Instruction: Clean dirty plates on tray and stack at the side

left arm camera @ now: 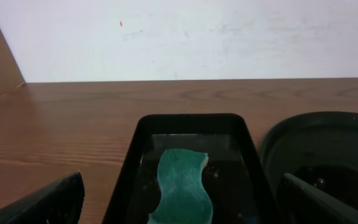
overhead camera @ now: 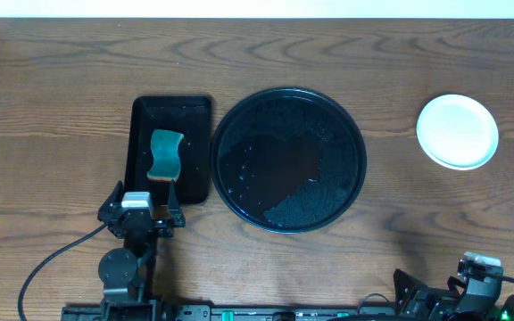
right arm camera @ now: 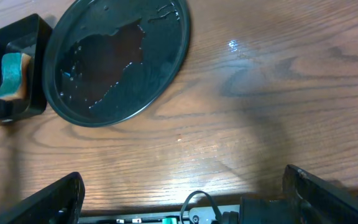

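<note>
The round black tray (overhead camera: 288, 159) sits mid-table, wet and with no plates on it; it also shows in the left wrist view (left arm camera: 328, 149) and the right wrist view (right arm camera: 114, 56). A pale plate stack (overhead camera: 458, 131) rests on the bare wood at the right; how many plates it holds I cannot tell. My left gripper (overhead camera: 143, 207) is open and empty, just in front of the rectangular tray, fingers apart in the left wrist view (left arm camera: 185, 202). My right gripper (overhead camera: 458, 285) is open and empty at the front right edge, fingers wide in the right wrist view (right arm camera: 185, 193).
A small rectangular black tray (overhead camera: 172, 147) holds a green sponge (overhead camera: 165, 154), left of the round tray; the sponge also shows in the left wrist view (left arm camera: 182, 183) and the right wrist view (right arm camera: 11, 74). Cables run along the front edge.
</note>
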### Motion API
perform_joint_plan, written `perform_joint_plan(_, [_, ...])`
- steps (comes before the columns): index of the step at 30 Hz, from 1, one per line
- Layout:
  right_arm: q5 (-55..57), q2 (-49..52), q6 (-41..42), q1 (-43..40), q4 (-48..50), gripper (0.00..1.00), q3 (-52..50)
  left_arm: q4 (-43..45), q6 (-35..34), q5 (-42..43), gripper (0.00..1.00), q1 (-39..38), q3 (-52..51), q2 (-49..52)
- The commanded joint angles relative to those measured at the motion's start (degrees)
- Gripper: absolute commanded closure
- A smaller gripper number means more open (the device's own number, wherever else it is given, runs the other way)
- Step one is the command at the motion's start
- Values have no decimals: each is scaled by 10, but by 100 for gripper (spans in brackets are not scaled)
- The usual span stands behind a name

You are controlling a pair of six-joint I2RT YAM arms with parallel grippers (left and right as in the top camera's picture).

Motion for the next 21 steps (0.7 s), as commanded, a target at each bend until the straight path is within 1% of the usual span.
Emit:
perform_joint_plan(1, [-1, 0, 3, 5, 0, 1, 0, -21, 10, -5, 2, 3, -9, -4])
perform_joint_plan(21, [11, 0, 3, 7, -1, 1, 0, -21, 10, -5, 2, 3, -9, -4])
